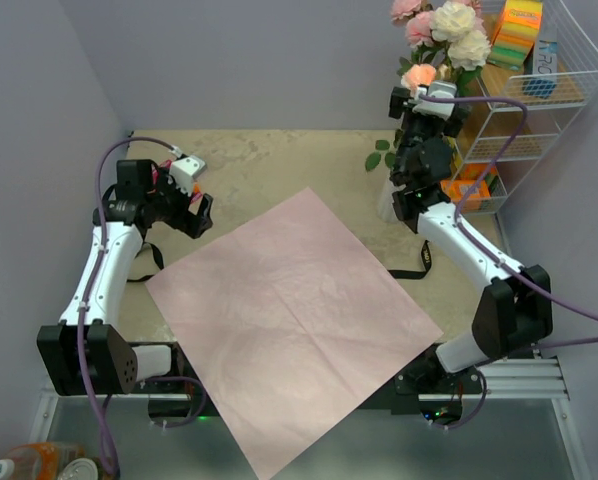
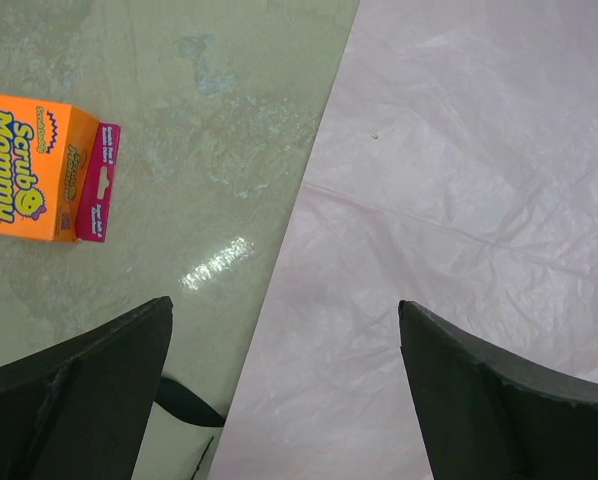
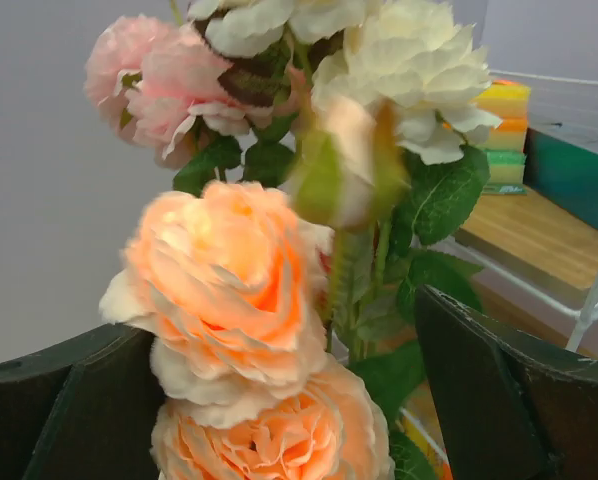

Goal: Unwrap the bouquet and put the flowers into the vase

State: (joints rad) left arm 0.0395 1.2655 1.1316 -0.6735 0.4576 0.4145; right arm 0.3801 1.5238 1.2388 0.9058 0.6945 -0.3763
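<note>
The flowers [image 1: 441, 32] stand upright at the back right, with pink, white and peach heads on green stems. My right gripper [image 1: 416, 92] is at their stems just under the heads. In the right wrist view its fingers [image 3: 499, 400] stand wide apart, open [image 3: 279, 320], with the peach roses [image 3: 229, 290] and leaves between them. A white shape low behind the right arm looks like the vase [image 1: 386, 200], mostly hidden. The pale pink wrapping paper [image 1: 289, 320] lies spread flat on the table. My left gripper [image 1: 194, 210] hangs open [image 2: 284, 303] over the paper's left edge [image 2: 459, 200], holding nothing.
A white wire rack [image 1: 539, 90] with coloured sponges stands at the back right, close to the flowers. Black ribbon [image 1: 414, 272] lies beside the paper's right corner, and another piece [image 2: 184, 400] under the left gripper. An orange Scrub Mommy box [image 2: 44, 170] lies on the table.
</note>
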